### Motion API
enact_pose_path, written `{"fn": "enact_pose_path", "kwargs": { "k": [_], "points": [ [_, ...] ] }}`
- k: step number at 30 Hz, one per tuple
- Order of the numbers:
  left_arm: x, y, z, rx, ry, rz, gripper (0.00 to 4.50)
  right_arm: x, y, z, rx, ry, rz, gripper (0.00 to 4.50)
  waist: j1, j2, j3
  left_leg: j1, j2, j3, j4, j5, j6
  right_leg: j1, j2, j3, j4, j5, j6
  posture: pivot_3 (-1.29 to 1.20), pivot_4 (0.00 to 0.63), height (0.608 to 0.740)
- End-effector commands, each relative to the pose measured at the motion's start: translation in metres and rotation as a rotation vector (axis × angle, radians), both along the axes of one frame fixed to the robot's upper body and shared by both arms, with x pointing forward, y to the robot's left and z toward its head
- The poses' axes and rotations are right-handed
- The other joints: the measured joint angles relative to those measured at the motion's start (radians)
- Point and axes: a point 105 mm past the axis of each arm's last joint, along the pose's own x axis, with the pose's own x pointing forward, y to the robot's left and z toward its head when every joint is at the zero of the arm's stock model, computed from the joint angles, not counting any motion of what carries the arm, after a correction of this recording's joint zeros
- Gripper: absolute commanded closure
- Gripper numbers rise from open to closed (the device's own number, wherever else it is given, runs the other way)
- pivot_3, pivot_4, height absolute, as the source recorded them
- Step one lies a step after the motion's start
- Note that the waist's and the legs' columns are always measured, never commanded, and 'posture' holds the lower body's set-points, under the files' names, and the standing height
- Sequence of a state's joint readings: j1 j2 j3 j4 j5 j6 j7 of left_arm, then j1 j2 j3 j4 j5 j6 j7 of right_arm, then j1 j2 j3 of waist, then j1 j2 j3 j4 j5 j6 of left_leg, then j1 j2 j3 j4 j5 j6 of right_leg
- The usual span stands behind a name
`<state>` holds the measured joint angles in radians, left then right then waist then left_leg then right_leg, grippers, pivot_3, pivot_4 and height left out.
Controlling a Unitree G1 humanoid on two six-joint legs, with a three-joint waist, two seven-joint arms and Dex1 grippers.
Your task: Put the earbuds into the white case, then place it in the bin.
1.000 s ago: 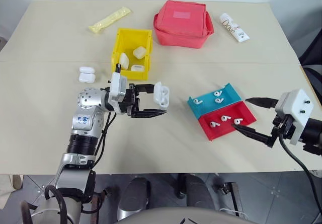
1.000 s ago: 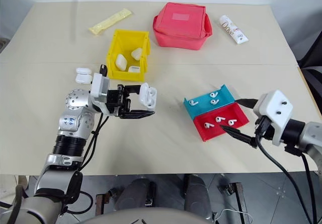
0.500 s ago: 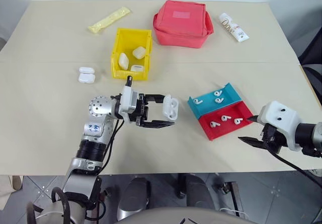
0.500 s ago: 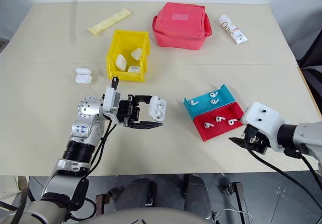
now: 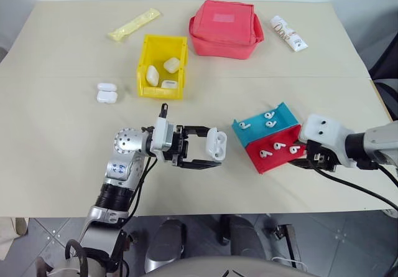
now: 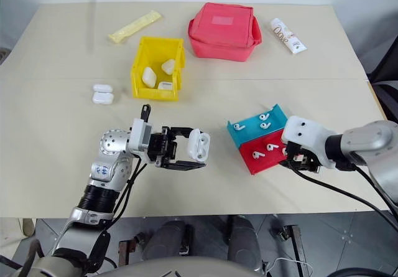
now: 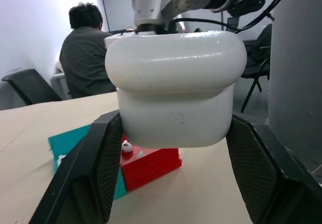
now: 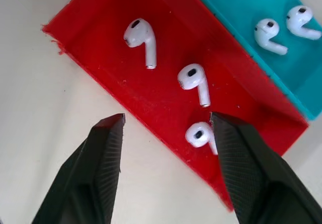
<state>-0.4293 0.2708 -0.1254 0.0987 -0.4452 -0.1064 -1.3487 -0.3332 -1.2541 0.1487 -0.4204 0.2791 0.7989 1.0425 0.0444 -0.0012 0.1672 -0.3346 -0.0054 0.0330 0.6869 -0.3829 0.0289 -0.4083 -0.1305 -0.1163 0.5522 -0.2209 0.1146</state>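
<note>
The earbuds (image 8: 192, 82) are tiny, glossy white pieces with short stems, three lying loose in the shallow red tray (image 5: 280, 152) and three more in the blue tray (image 5: 261, 122) that sits touching it, near the tabletop's (image 5: 62, 152) right front. They look nearly weightless, hard and slippery, likely to roll or skate off a finger, so the best hold is probably across the rounded head or the stem, pinched gently from above. The right claw (image 8: 166, 128) hangs just over the red tray's near edge with its fingers partly spread and nothing between them, one tip beside the nearest earbud; the tray's low wall and the neighbouring buds leave little room, and a careless pinch could nudge them. The white case (image 5: 216, 144) is held off the tabletop in the left claw (image 5: 208, 152), clamped across its body between both fingers, its lid open; it is smooth and rigid, so a firm side grip seems right. The yellow bin (image 5: 163, 65) stands further back, already holding three white cases, with another spare case (image 5: 107, 93) on the tabletop to its left. A red fabric pouch (image 5: 226, 28), a yellow packet (image 5: 134, 24) and a white tube (image 5: 289, 33) lie well apart at the back, out of the way.
</note>
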Motion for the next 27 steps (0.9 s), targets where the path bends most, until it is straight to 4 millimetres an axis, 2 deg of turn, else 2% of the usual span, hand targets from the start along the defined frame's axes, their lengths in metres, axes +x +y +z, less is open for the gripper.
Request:
{"fn": "enact_pose_path", "kwargs": {
  "k": [1, 13, 16, 27],
  "points": [
    [-0.006, -0.003, 0.009, -0.038, -0.028, -0.014, 1.76, 0.005, 0.003, 0.003, -0.03, -0.013, 0.043, 1.76, -0.001, 0.0, 0.0, 0.0, 0.0, 0.0, 0.0, 0.0, 0.0, 0.0, 0.0, 0.0, 0.0, 0.0, 0.0, 0.0, 0.15, 0.74],
    [-0.014, -0.002, 0.009, -0.041, -0.031, -0.007, 1.76, 0.026, 0.022, -0.011, -0.069, 0.012, 0.164, 1.76, -0.019, 0.002, 0.0, 0.0, 0.0, 0.0, 0.0, 0.0, -0.001, 0.0, 0.0, 0.0, 0.0, 0.0, 0.0, 0.0, 0.15, 0.74],
    [-0.014, -0.001, 0.009, -0.042, -0.031, 0.002, 1.76, 0.029, 0.024, -0.011, -0.074, 0.01, 0.175, 2.35, -0.019, 0.002, 0.0, 0.0, 0.0, 0.0, 0.0, 0.0, -0.001, 0.0, 0.0, -0.001, 0.0, 0.0, 0.0, 0.0, 0.15, 0.74],
    [-0.017, -0.001, 0.01, -0.046, -0.029, 0.02, 1.76, 0.039, 0.026, -0.017, -0.09, 0.006, 0.2, 2.35, -0.02, 0.003, -0.001, 0.0, 0.0, 0.0, 0.0, 0.0, -0.001, 0.0, 0.0, 0.0, 0.0, 0.0, 0.0, 0.0, 0.15, 0.74]
  ]
}}
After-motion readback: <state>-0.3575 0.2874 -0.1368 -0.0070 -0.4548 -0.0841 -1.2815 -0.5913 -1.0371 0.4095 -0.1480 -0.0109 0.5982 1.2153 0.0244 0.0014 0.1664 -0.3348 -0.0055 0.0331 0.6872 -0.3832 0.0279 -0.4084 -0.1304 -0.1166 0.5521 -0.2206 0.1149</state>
